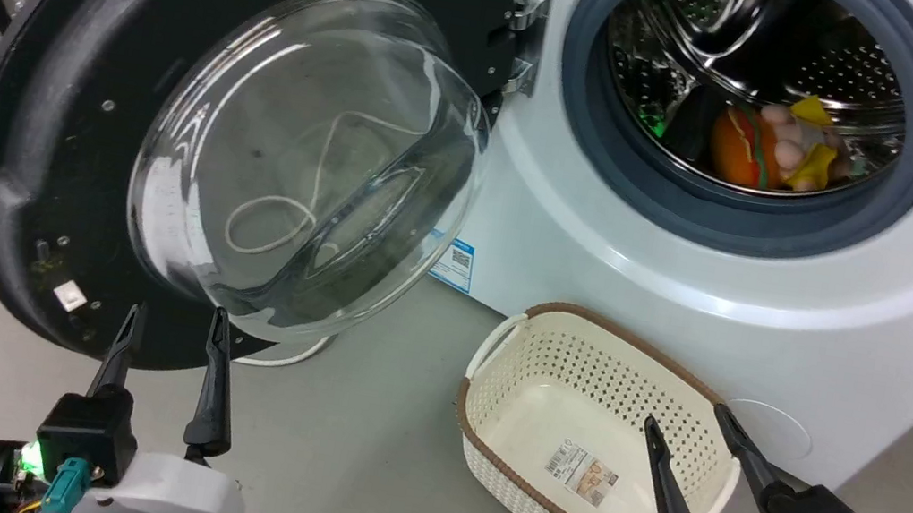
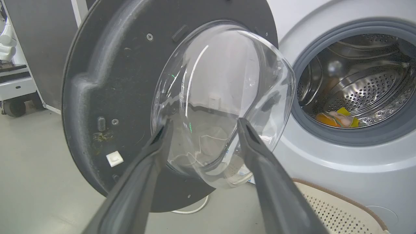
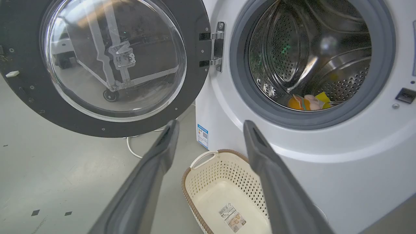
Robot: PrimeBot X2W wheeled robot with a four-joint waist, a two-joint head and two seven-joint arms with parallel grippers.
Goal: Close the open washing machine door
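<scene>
- washing machine door: swung wide open, upper left of the head view, glass bowl facing out, hung on the hinge at its right edge.
- washing machine: upper right, drum uncovered, colourful toys inside.
- left tool: lower left, fingers spread, empty, tips at the door's lower rim; contact unclear.
- right tool: lower right, fingers spread, empty, above the cream basket on the floor.
</scene>
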